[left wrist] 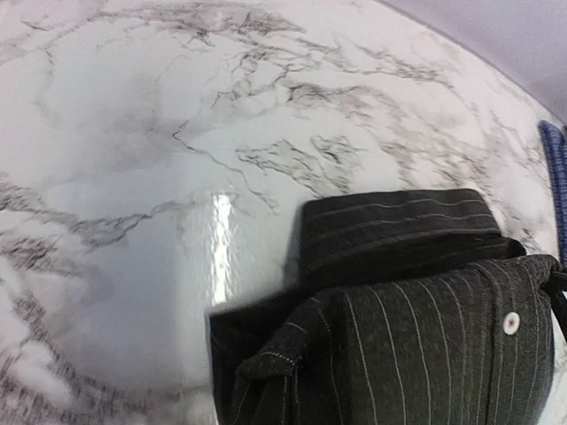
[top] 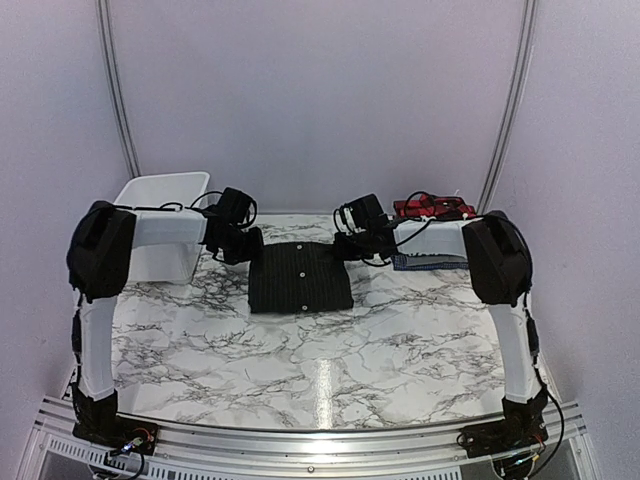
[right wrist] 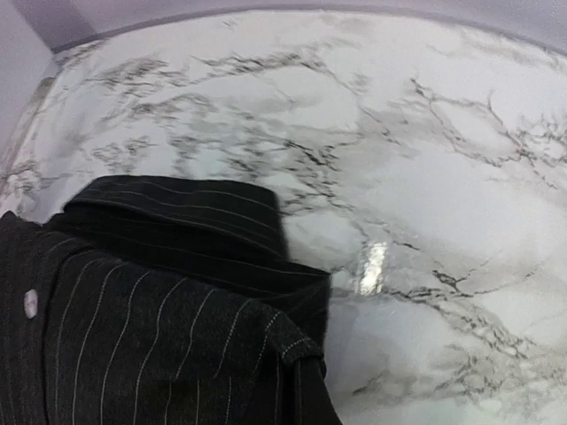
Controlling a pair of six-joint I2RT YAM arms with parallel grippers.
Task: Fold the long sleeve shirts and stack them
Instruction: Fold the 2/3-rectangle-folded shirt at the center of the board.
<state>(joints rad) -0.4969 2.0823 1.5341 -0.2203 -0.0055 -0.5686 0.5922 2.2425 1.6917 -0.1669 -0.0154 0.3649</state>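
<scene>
My left claw (top: 244,249) and my right claw (top: 347,247) are both closed, one at each far corner of the black pinstriped button-up shirt (top: 300,278). My own fingers do not show in either wrist view, so I cannot tell whether they pinch cloth or are only closed beside it.

The shirt lies folded into a compact rectangle at the middle of the marble-patterned tabletop (top: 330,360), towards the far side, directly between my two claws. From my left wrist its layered edge and a white button fill the lower right (left wrist: 399,310); from my right wrist the same cloth fills the lower left (right wrist: 159,301), very close under the camera.

I judge it light, soft and limp, so it will sag and unfold if I lift it by one point. The folded corners and the thick collar edge look the best places to take hold, both claws together, catching all layers. The smooth tabletop should let it slide.

A red-and-black plaid shirt (top: 432,208) and a blue checked shirt (top: 430,262) lie just beyond my right claw. A white plastic bin (top: 160,190) stands beside my left.
</scene>
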